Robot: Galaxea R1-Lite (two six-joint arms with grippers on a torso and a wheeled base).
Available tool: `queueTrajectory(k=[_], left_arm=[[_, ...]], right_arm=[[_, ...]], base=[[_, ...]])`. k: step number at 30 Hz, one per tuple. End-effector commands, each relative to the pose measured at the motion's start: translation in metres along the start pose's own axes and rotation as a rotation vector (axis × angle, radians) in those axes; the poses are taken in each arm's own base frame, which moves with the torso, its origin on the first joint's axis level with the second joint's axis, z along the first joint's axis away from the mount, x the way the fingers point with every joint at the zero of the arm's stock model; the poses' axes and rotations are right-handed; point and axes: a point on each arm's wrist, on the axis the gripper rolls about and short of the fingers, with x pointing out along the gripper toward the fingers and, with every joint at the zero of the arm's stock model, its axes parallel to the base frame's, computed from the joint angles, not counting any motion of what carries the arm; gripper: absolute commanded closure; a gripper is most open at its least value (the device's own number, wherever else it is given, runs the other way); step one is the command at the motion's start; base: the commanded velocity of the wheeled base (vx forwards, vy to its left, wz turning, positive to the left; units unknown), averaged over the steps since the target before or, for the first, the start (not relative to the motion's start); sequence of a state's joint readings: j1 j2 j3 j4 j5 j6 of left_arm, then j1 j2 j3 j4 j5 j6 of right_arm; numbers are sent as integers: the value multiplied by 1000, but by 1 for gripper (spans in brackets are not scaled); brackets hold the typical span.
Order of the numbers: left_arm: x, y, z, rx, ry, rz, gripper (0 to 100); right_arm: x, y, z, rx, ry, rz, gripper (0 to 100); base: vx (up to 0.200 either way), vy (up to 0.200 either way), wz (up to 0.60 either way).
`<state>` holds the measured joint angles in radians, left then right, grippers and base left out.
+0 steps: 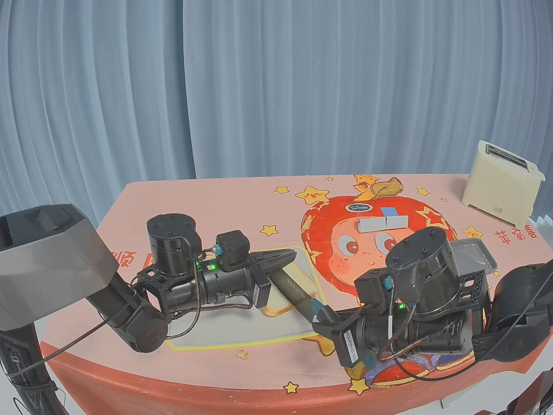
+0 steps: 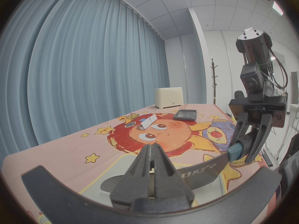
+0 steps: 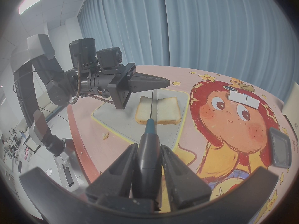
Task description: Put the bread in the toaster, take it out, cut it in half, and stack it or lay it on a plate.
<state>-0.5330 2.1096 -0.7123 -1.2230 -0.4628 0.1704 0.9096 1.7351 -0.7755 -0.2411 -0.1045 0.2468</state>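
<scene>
A slice of bread [image 1: 279,305] lies flat on the pale cutting mat [image 1: 230,324] at the table's front. My right gripper [image 1: 324,318] is shut on the dark handle of a knife [image 1: 294,289], whose blade lies across the middle of the bread [image 3: 168,109]. In the right wrist view the blade [image 3: 152,101] splits the slice into two unequal-looking parts. My left gripper [image 1: 285,256] is shut and hovers low at the bread's far edge, close over the blade tip. The cream toaster [image 1: 501,188] stands at the far right, slots empty. A dark tray-like plate [image 1: 478,255] sits beside my right arm.
A crumb [image 1: 242,354] lies near the table's front edge. Small grey and blue cards [image 1: 383,220] rest on the apple picture at mid-table. Blue curtains hang behind the table. The two arms are close together over the mat.
</scene>
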Motion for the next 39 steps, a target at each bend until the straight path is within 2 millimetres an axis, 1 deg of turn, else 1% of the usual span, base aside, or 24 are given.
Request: queueTrajectory(k=[1, 3, 5, 8, 14, 18, 23, 27, 29, 34, 39], left_arm=[[-2, 0, 4, 6, -12, 5, 100], [-2, 0, 4, 5, -10, 5, 100], [-2, 0, 1, -1, 1, 5, 100], [-2, 1, -1, -3, 5, 5, 100], [-1, 0, 1, 2, -3, 4, 100], [-1, 0, 3, 6, -11, 8, 100], [-1, 0, 3, 3, -7, 15, 100], [0, 1, 1, 1, -1, 16, 100], [-1, 1, 1, 1, -4, 16, 100], [-2, 0, 8, 3, -21, 19, 100], [-2, 1, 8, 3, -23, 20, 100]], right_arm=[[-1, 1, 3, 1, -11, 3, 100], [-1, 1, 4, 2, -14, 2, 100], [-5, 1, 11, 7, -43, 7, 100], [-9, 2, 15, 7, -60, 11, 100], [-5, -1, 3, 4, -16, 2, 100], [-3, -1, -1, 2, -1, -2, 100], [-4, -1, 3, 4, -14, 1, 100], [-8, 1, 11, 7, -47, 10, 100], [-8, 1, 10, 8, -44, 9, 100], [-1, -1, -1, 3, 2, -1, 100], [-1, -1, 1, 3, -5, -1, 100]], base=[[0, 0, 0], [0, 0, 0], [0, 0, 0], [0, 0, 0], [0, 0, 0], [0, 0, 0], [0, 0, 0], [0, 0, 0], [0, 0, 0], [0, 0, 0], [0, 0, 0]])
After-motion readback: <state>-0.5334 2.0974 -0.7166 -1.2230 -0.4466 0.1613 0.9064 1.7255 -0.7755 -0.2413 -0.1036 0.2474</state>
